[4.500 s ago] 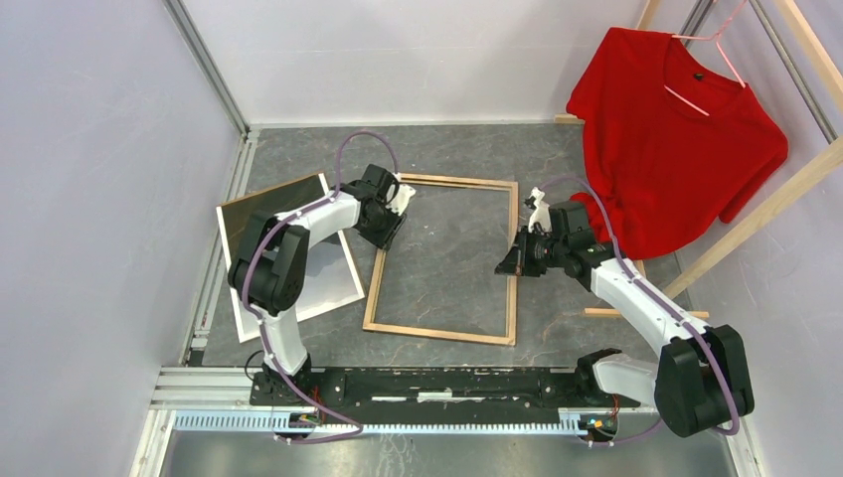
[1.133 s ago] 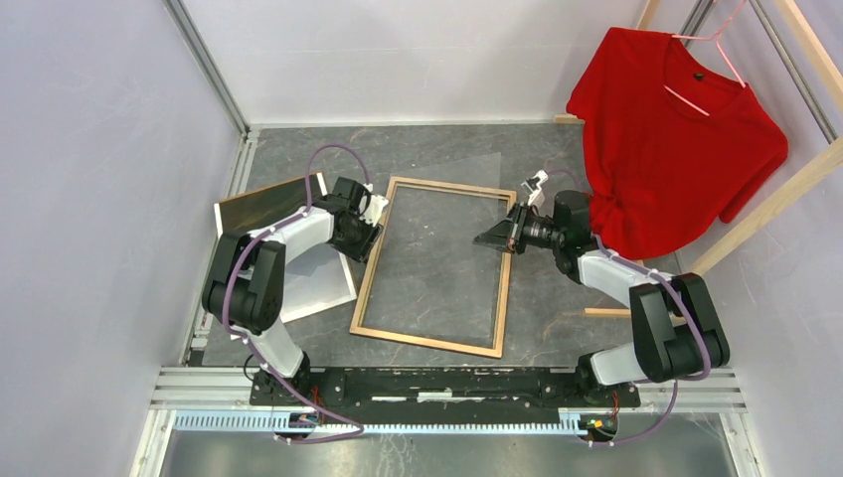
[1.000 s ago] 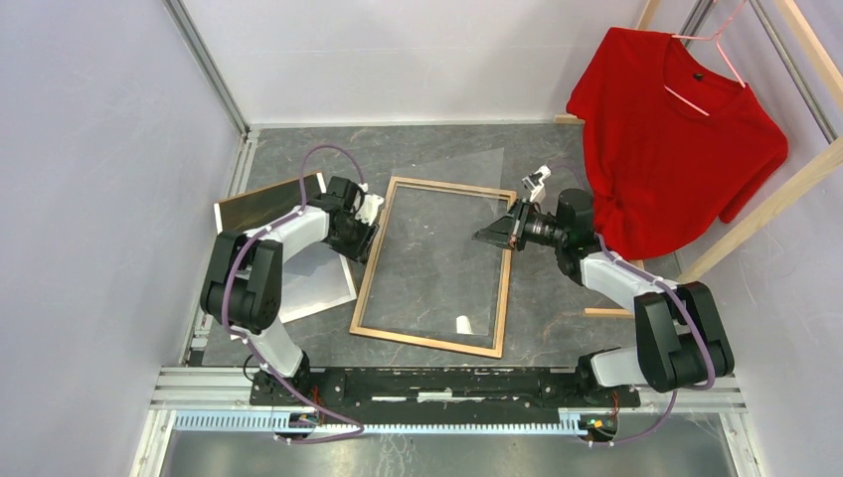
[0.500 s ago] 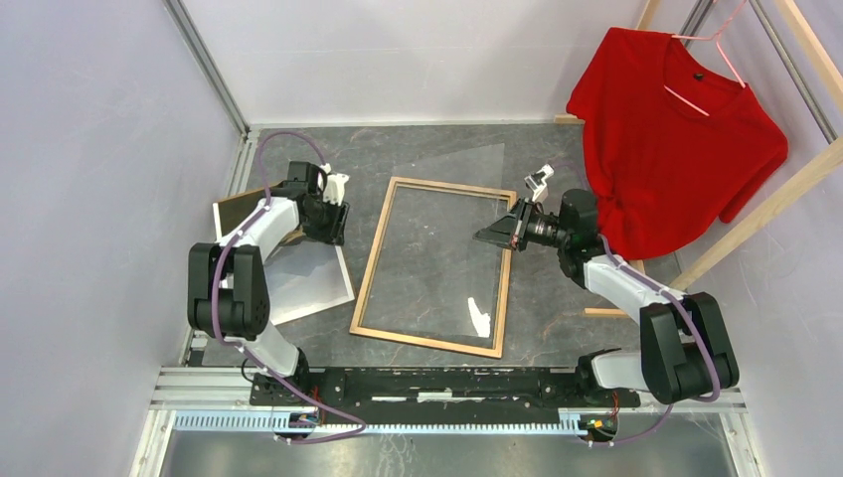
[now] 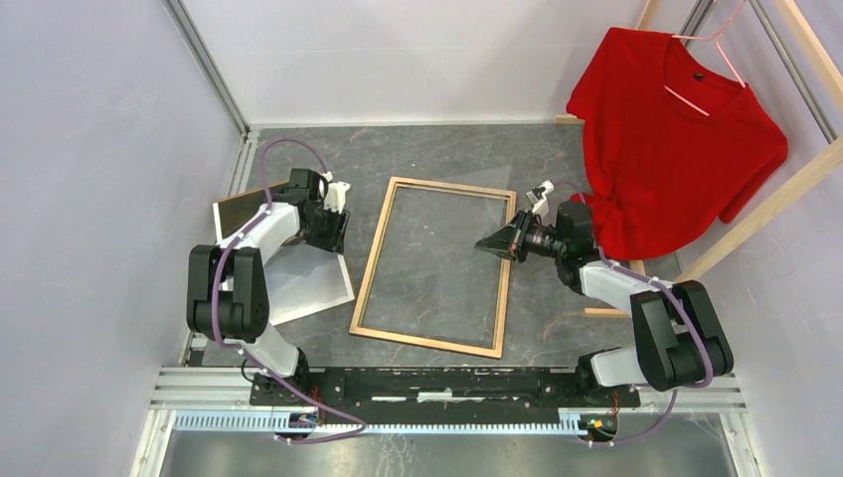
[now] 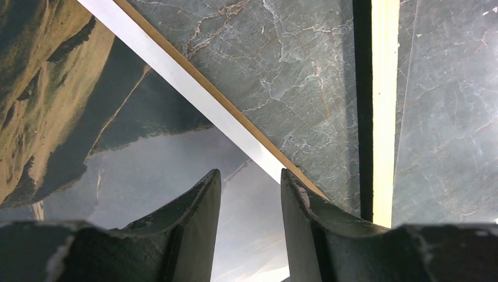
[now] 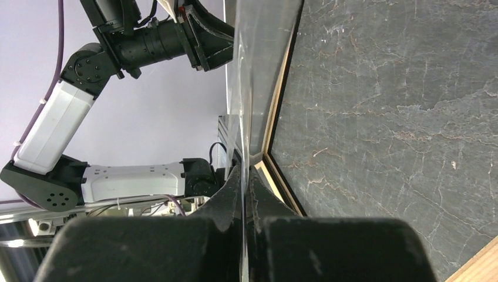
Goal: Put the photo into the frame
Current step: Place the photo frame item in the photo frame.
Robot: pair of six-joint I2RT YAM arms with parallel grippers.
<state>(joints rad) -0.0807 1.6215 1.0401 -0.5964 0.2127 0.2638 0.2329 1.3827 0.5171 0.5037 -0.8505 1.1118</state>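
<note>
I am pinching my right gripper shut on the edge of a clear sheet. The two fingers are pressing flat together, with only the thin pane between them. From the wrist the sheet is showing edge-on, running straight out from my fingertips above the nearest rail of the frame. I cannot tell how much of it is resting inside the frame. From above, this gripper is hanging just over the frame's rail on my right arm's side, and the frame is lying flat on the grey table with its light wood side showing.

I am holding my left gripper part open, with a clear gap between the fingers and nothing in it. Directly under them the photo is lying flat, its golden-brown part out to one side and its pale part below my fingertips. Its white border is running diagonally just ahead of them. Beyond that, past a strip of bare table, the frame's wooden rail is lying apart from the photo. From above, my left gripper is hovering over the photo's edge nearest the frame.
</note>
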